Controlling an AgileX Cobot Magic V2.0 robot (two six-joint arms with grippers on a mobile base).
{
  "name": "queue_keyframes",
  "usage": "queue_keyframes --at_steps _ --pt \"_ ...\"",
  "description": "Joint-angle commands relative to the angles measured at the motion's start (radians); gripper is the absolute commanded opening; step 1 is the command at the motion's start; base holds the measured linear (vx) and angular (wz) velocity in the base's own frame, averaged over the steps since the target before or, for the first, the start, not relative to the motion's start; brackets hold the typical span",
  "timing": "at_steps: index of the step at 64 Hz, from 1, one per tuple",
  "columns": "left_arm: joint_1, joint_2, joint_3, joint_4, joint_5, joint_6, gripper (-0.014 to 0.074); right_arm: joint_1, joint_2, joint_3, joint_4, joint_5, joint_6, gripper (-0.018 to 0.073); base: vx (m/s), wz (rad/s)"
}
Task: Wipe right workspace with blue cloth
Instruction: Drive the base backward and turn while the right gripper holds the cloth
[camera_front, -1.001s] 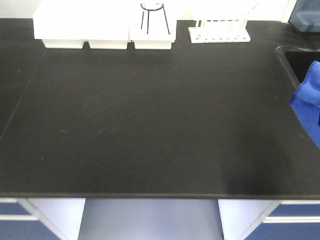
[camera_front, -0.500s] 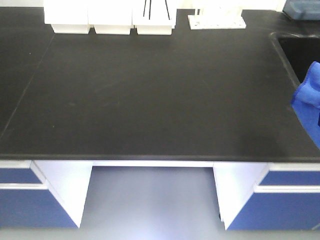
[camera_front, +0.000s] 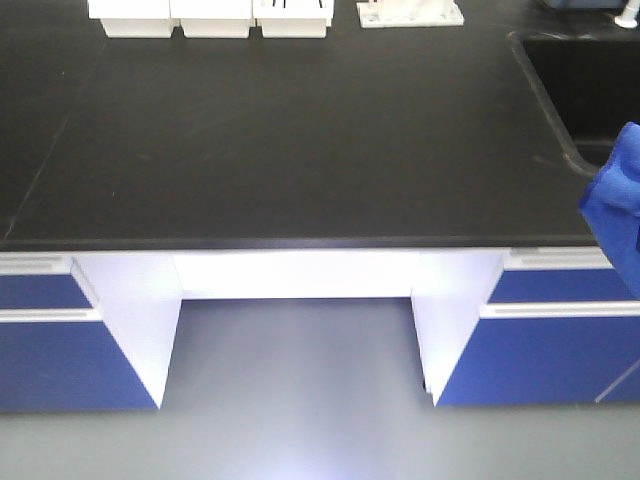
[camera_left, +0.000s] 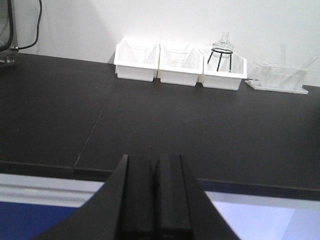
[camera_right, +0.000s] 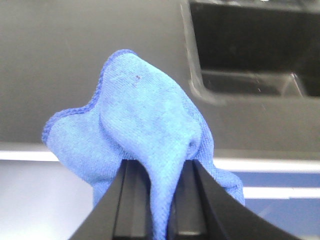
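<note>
Bench (camera_front: 300, 130) by the sink (camera_front: 590, 90) has receded; right fingers (camera_right: 132, 200) clench the cloth (camera_right: 145, 130), left fingers (camera_left: 140, 195) closed empty. Wiping not begun.

left tool (camera_left: 155, 167): matte black, bottom centre of frame | two flat slab fingers (camera_left: 137, 200) with lengthwise ridges | outer sides flare into a wide curved base | right tool (camera_right: 160, 175): same matte black, bottom centre, grooved inner faces, slanted outer flanks
</note>
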Motion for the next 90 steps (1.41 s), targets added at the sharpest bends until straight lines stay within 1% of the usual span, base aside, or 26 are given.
queue_keyframes --at_steps 1,90 --pt "-0.001 -0.015 0.031 -0.006 -0.081 -0.008 -0.0006 -0.005 -0.009 -0.031 0.0 -0.08 -0.001 -0.0004 -0.26 -0.04" --pt "-0.001 -0.015 0.031 -0.006 -0.081 -0.008 -0.0006 -0.005 -0.009 -0.031 0.0 -0.08 -0.001 -0.0004 -0.31 0.03"
